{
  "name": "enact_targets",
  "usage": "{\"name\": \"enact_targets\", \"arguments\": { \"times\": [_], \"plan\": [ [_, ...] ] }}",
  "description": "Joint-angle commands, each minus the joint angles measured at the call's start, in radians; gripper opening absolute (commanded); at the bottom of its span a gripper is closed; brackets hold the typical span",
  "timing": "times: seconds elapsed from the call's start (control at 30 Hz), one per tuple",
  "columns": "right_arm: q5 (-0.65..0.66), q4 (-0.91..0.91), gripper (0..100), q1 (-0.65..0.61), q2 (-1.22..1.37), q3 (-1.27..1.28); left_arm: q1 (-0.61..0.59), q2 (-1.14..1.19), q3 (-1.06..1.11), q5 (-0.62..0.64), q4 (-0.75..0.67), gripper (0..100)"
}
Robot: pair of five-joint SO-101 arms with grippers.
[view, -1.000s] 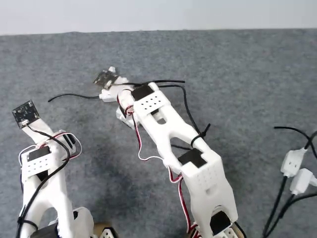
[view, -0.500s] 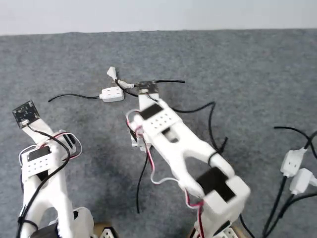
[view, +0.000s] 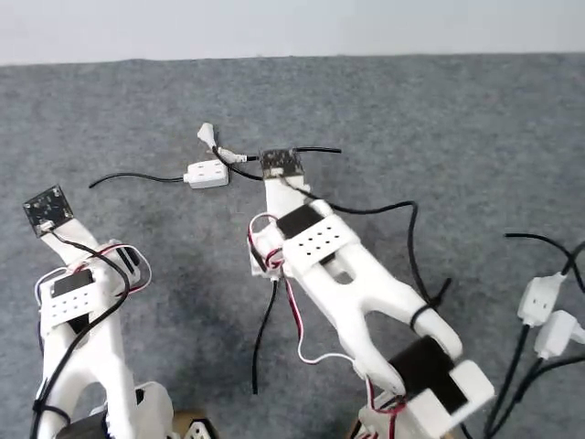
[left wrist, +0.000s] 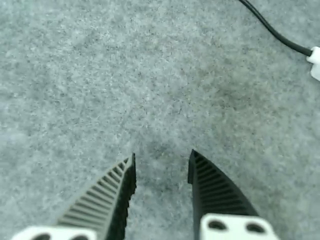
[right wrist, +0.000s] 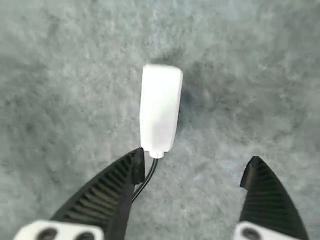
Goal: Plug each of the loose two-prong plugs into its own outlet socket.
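Since the earlier frames, my right arm [view: 347, 265] had drawn back from the far cluster of connectors and swung its elbow outward. A black cord [view: 263, 338] had also come into sight, trailing from beneath its wrist.

Right gripper [right wrist: 197, 157]: jaws spread wide and holding nothing, hanging over the grey carpet [right wrist: 260, 60].

White plug [right wrist: 160, 107]: lying flat on the carpet, just ahead of one fingertip rather than between the two. Its cord left the near end and ran down beside that same finger [right wrist: 115, 195]; I could not tell whether cord and finger touched, nor could I see the prongs.

Left gripper [left wrist: 161, 157]: jaws parted by a narrow gap, empty, over the carpet. Well ahead of it and off to one side, a second black cord [left wrist: 272, 31] ended in a white piece [left wrist: 316, 62] cut by the frame edge.

Left arm [view: 80, 320]: folded low, well apart from the right arm.

Beyond the right arm's wrist camera lay a white connector block [view: 206, 174] with its cord leading away. Just past it lay a smaller white plug [view: 207, 134]. Two white socket blocks [view: 537, 297] on black leads lay well off the right arm's outer side, close beside each other.
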Motion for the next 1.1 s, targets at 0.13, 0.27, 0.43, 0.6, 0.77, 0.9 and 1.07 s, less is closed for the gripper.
{"name": "enact_targets", "arguments": {
  "times": [0.13,0.27,0.43,0.6,0.77,0.9,1.07],
  "plan": [
    [0.103,0.001,3.5,-0.035,-0.151,-0.069,-0.002,0.000,-0.027,0.009,-0.023,17],
    [0.184,-0.122,1.6,-0.056,-0.130,0.005,-0.002,0.000,-0.025,0.009,-0.023,17],
    [0.250,-0.240,1.0,-0.051,-0.019,0.046,-0.002,0.000,-0.025,0.009,-0.023,17],
    [0.261,-0.236,1.0,-0.022,0.082,0.025,-0.002,0.000,-0.024,0.009,-0.023,17],
    [0.261,-0.209,1.0,0.091,0.107,0.020,-0.002,0.000,-0.022,0.009,-0.023,17],
    [0.261,-0.188,1.0,0.137,0.107,0.020,-0.002,0.000,-0.022,0.008,-0.023,17],
    [0.261,-0.188,1.0,0.128,0.099,0.012,-0.002,0.000,-0.022,0.008,-0.023,17]
  ]
}}
